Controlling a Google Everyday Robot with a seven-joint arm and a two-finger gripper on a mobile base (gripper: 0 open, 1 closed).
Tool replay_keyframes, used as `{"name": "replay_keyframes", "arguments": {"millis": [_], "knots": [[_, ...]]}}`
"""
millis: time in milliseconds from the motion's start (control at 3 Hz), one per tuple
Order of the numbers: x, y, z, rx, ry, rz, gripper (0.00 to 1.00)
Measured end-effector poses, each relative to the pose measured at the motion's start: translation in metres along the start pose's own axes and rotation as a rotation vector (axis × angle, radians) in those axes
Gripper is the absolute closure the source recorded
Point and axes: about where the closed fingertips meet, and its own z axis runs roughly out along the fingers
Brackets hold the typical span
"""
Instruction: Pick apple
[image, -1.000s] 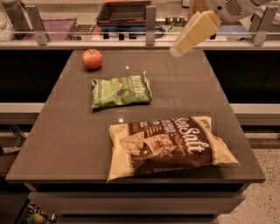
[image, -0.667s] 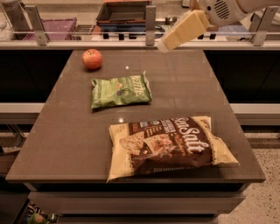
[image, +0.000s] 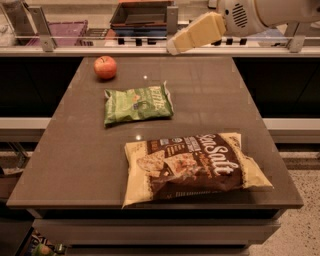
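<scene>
Brown table (image: 75, 150): pincer (image: 173, 45) above far edge, tilted toward apple (image: 105, 67), well apart; state unclear.

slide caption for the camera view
Gripper above the table's far edge, right of the apple; green bag and brown bag nearer.

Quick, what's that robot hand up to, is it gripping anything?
Gripper: above the table's far edge, right of the apple, not touching it; open or shut cannot be told.
</scene>
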Motion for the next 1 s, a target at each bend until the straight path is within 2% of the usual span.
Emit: {"name": "replay_keyframes", "arguments": {"millis": [333, 667, 1000], "knots": [[0.0, 0.0, 0.0, 0.0, 0.0, 0.0, 0.0], [-0.01, 0.001, 0.018, -0.007, -0.001, -0.018, 0.0], [-0.02, 0.007, 0.055, -0.019, -0.001, -0.032, 0.0]]}}
